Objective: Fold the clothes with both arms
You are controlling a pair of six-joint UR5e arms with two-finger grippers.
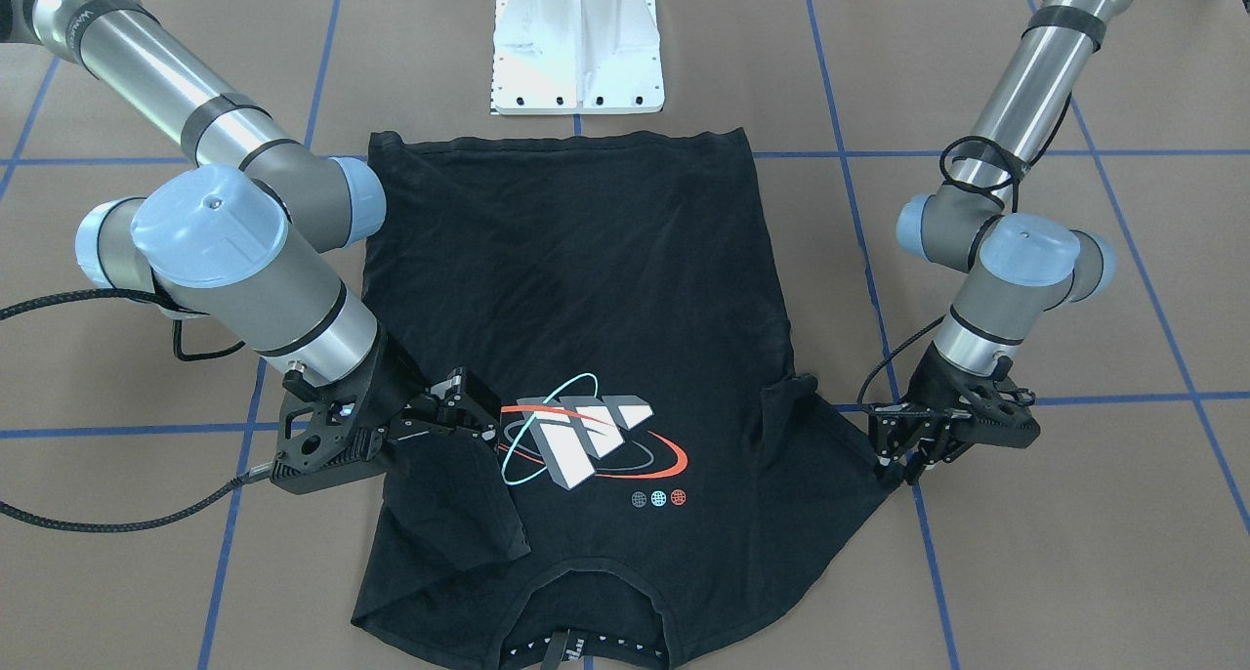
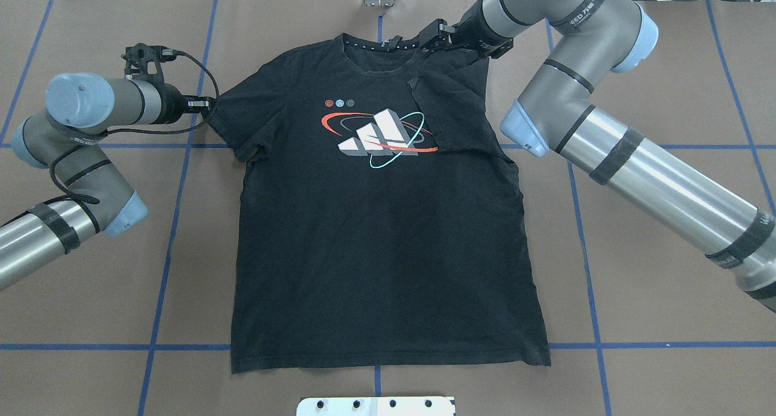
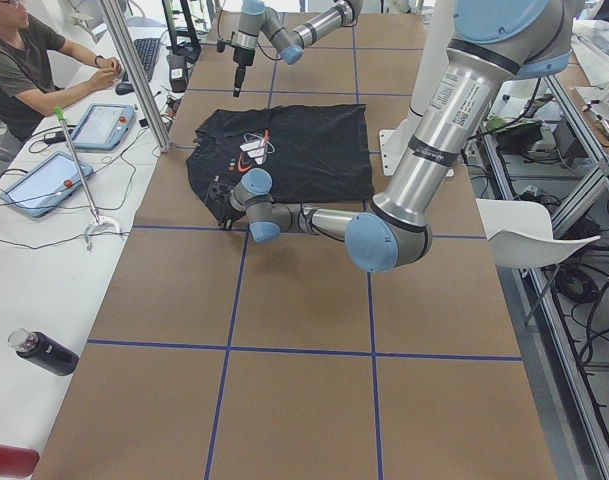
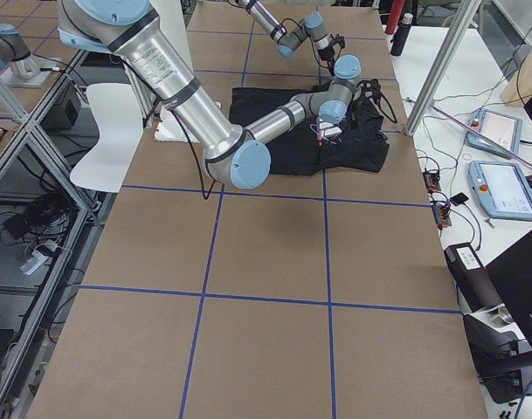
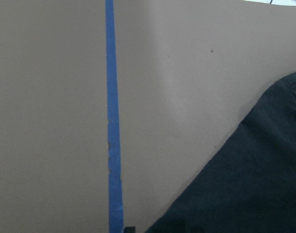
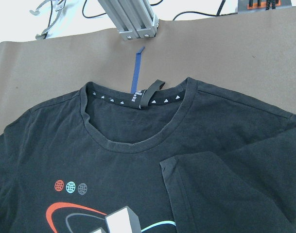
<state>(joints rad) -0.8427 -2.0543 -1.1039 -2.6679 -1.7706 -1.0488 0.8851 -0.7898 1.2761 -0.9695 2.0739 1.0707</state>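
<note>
The black T-shirt (image 2: 376, 234) lies flat on the table, logo (image 2: 376, 134) up and collar toward the far edge. Its right sleeve (image 2: 451, 116) is folded inward over the chest, next to the logo (image 1: 586, 436), and rests there untouched. My right gripper (image 2: 433, 39) hovers open above that shoulder, and in the front view it (image 1: 467, 408) is just over the folded sleeve (image 1: 459, 514). My left gripper (image 2: 205, 104) is down at table height against the tip of the left sleeve (image 1: 850, 445). Its fingers look apart, at the fabric edge (image 5: 254, 184).
The white pedestal base (image 1: 578, 45) stands at the shirt's hem side. Blue tape lines (image 5: 111, 121) cross the brown table cover. An aluminium post (image 6: 133, 19) rises beyond the collar. A person (image 3: 24, 60) sits at a side desk with tablets (image 3: 102, 122).
</note>
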